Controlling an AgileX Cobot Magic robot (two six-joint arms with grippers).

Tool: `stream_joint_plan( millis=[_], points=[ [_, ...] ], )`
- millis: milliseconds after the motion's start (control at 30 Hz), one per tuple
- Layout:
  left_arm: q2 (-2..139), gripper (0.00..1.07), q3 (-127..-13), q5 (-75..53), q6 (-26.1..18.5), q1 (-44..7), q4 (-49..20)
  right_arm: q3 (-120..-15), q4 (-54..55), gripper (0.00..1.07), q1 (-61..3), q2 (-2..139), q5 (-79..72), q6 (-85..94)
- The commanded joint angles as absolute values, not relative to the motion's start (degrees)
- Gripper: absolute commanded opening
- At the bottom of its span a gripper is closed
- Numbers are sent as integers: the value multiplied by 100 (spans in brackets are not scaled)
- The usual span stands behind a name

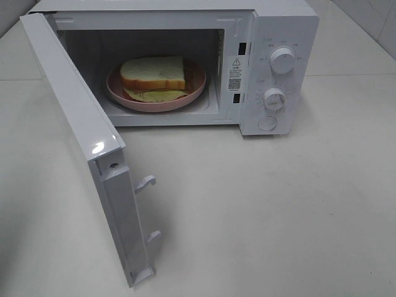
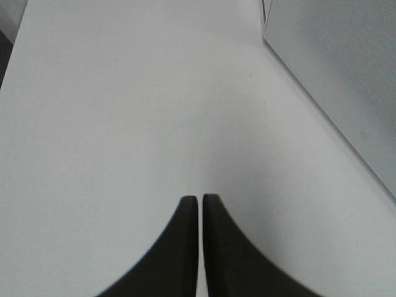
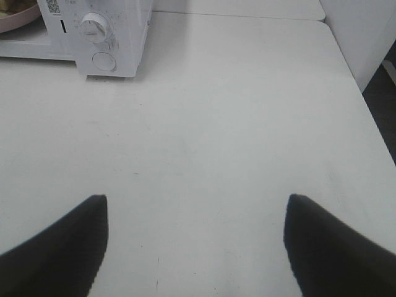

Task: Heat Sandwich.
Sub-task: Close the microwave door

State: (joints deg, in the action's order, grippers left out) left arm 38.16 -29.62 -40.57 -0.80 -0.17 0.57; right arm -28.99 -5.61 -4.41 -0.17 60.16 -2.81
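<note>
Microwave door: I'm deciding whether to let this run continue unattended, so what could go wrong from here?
1. The microwave door stands wide open with the sandwich inside; the left gripper, jaws shut and empty, might skid along its smooth panel when pushing, or shove the whole microwave.
2. The latch hooks jut from the door edge and could snag an arm.
3. The right gripper, jaws open, faces a dial; a clumsy grasp might set it wrong.

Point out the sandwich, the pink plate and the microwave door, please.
sandwich (image 1: 153, 73): exterior high view, on the top bread slice.
pink plate (image 1: 199, 80): exterior high view, on its right rim.
microwave door (image 1: 74, 93): exterior high view, on its upper edge.
</note>
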Motion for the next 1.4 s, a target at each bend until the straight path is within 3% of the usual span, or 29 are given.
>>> stream_joint_plan(
  millis=[33,433,667,967,1100,1400],
  points=[
    [4034,0,-2985,-3358,-86,-11,46,-2888,-573,76,-395,-166,5953,-298],
    [5185,0,-2005,682,-74,-17,46,-2888,-573,76,-395,-166,5953,-298],
    [6154,0,-1684,2372,-63,-17,138,-2888,-573,76,-395,-166,5953,-298],
    [7288,0,-1679,4349,80,-17,1352,-2888,-573,76,-395,-166,5953,-298],
    [8062,0,-1702,5500,791,-17,2080,-2888,-573,76,-395,-166,5953,-298],
    [8715,0,-2051,5850,1329,-17,3014,-2888,-573,76,-395,-166,5953,-298]
  ],
)
